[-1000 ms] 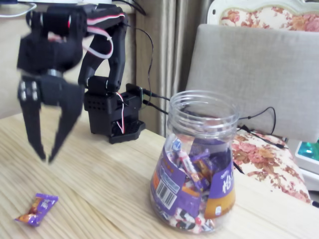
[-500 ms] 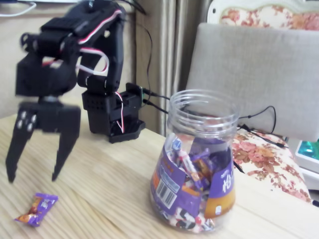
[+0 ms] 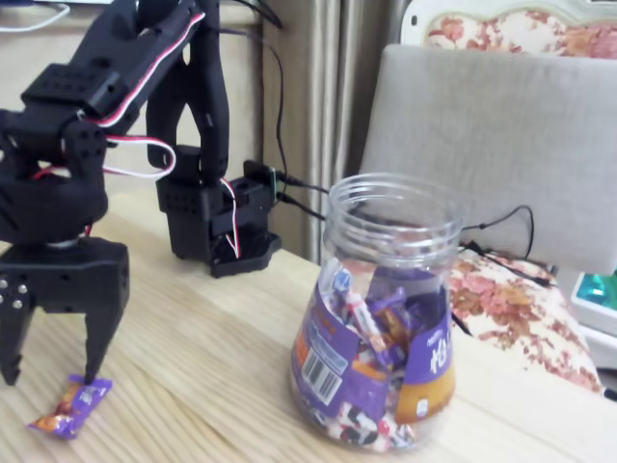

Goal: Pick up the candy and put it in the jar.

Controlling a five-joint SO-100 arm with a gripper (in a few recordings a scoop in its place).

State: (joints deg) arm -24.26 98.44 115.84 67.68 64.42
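The candy (image 3: 69,406), a small sweet in a shiny purple wrapper with an orange-brown middle, lies on the wooden table (image 3: 212,338) at the lower left. My black gripper (image 3: 50,374) hangs open just above it, fingers pointing down; the right fingertip (image 3: 91,376) is almost at the candy's top edge, and the left one sits further left. The jar (image 3: 386,309), clear plastic with a wide ribbed neck and a purple-and-orange label, stands upright and lidless to the right, holding many wrapped sweets.
My arm's black base (image 3: 217,227) with its cables stands behind, at the table's back edge. A grey cushion (image 3: 492,135) and a floral seat are past the table on the right. Bare wood lies between the candy and the jar.
My gripper has come down and to the left, from well above the table to just over the candy. It has opened from nearly shut. The candy and jar have not moved.
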